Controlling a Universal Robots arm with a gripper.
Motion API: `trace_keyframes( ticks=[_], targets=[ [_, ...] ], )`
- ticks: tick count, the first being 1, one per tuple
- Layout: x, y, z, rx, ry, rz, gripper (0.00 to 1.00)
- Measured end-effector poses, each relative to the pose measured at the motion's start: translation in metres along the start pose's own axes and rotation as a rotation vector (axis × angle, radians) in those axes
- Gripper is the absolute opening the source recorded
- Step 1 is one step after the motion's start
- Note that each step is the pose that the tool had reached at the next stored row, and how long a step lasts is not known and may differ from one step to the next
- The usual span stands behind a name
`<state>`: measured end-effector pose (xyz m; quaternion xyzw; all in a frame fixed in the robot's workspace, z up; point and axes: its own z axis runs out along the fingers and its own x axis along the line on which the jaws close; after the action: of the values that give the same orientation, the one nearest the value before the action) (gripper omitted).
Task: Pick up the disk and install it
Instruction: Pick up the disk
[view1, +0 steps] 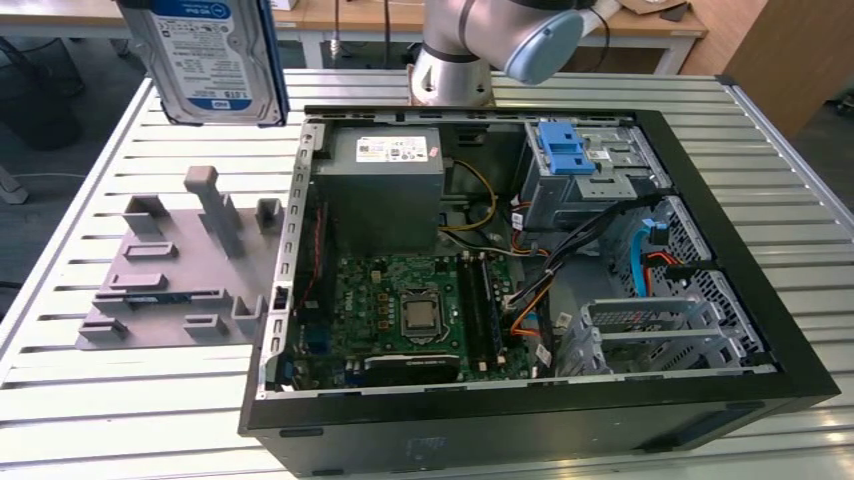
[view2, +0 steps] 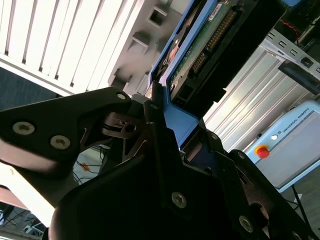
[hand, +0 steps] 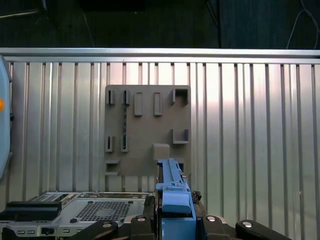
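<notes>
The disk, silver with a white-and-blue label and blue side rails, hangs upright in the air at the exterior view's upper left, above the table's far edge. My gripper is shut on it, its black fingers clamping the blue rail from both sides. In the second wrist view the gripper holds the same rail, and the disk's green circuit-board face runs away from the fingers. The grey slotted fixture plate lies on the table below the disk.
An open computer case fills the table's middle, with a grey power-supply box, a motherboard and a blue-latched drive bay. The arm's base stands behind it. The fixture plate sits beside the case.
</notes>
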<state>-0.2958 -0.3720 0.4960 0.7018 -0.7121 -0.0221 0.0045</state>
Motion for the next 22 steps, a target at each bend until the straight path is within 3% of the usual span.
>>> trace_keyframes(
  ticks=[22],
  targets=[
    [0.0053,-0.0429,-0.0017,-0.0133,0.0002,0.000,0.36]
  ],
)
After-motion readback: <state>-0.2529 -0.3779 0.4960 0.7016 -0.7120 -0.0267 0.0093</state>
